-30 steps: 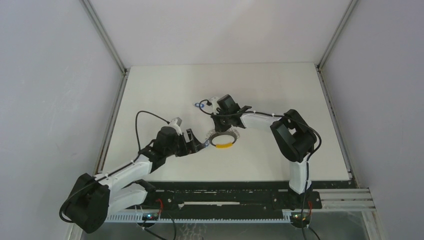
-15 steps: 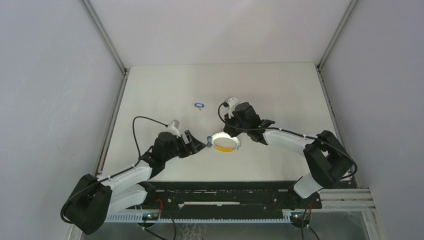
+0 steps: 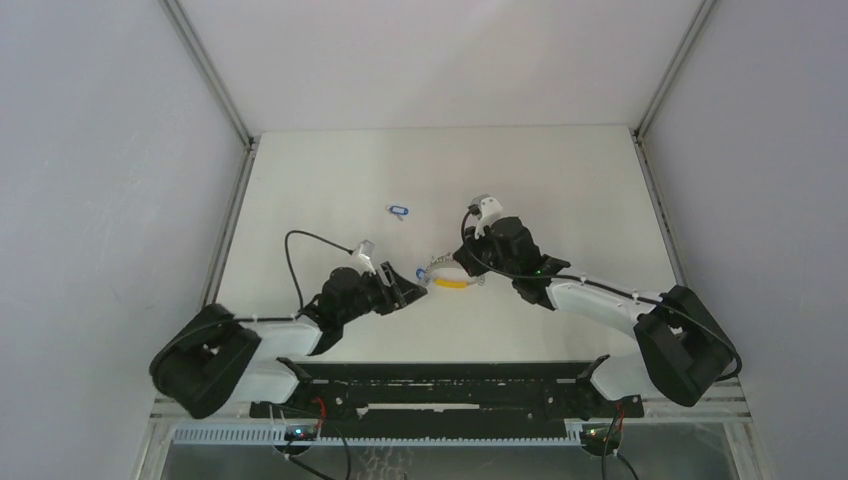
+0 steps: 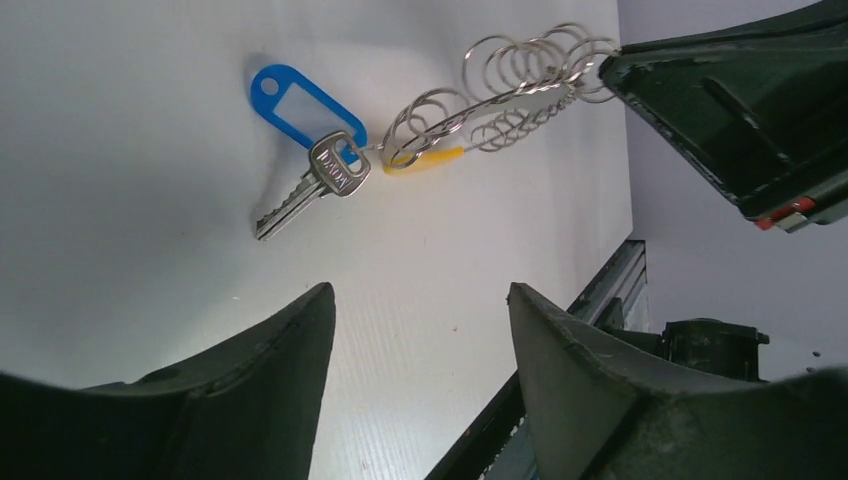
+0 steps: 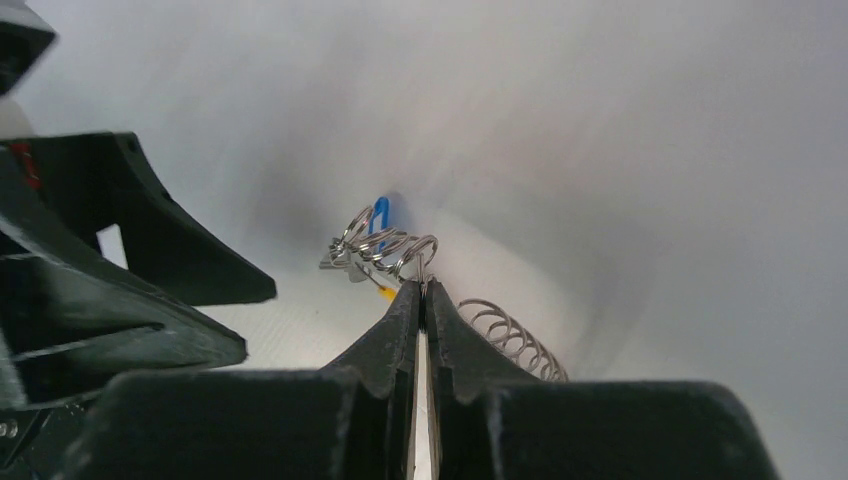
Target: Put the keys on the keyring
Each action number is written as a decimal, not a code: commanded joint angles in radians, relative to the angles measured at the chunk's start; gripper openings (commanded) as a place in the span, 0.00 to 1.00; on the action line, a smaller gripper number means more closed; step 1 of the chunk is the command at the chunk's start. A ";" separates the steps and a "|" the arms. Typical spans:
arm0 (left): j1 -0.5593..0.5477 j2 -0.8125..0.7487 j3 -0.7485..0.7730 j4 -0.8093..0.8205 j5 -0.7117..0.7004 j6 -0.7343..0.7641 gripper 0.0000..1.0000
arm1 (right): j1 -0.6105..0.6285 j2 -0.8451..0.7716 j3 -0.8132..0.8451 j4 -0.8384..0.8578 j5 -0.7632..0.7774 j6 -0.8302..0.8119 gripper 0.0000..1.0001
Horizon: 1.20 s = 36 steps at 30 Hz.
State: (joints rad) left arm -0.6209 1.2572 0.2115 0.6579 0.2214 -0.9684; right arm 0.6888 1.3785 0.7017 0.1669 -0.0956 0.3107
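Left wrist view: keyring [image 4: 500, 95] is pinched at one end by the clenched right gripper [image 5: 422, 288]; a blue-headed key [image 4: 305, 190] lies touching its yellow section. Left gripper [image 4: 415, 330] is spread, empty. Key should be gripped by the blade, ring held steady.

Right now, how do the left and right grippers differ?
The left gripper is open and holds nothing; the right gripper is shut on the keyring. The left gripper points at a key with a blue tag, not touching it; the right gripper pinches the keyring's far end. Both are black.
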 commanded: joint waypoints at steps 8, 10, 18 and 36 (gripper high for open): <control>0.008 0.481 -0.009 0.806 0.093 -0.210 0.47 | -0.012 -0.070 -0.040 0.132 -0.009 0.063 0.00; 0.015 0.474 -0.018 0.806 0.087 -0.189 0.50 | -0.014 -0.070 -0.041 0.127 -0.026 0.058 0.00; 0.034 0.413 -0.018 0.738 0.082 -0.084 0.57 | -0.014 -0.091 -0.052 0.126 -0.049 0.033 0.00; 0.038 0.316 0.035 0.546 0.074 0.216 0.61 | -0.010 -0.116 -0.052 0.122 -0.118 -0.002 0.00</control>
State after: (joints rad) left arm -0.5884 1.6272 0.1997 1.2701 0.2958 -0.8677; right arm 0.6804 1.2922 0.6468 0.2287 -0.1864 0.3290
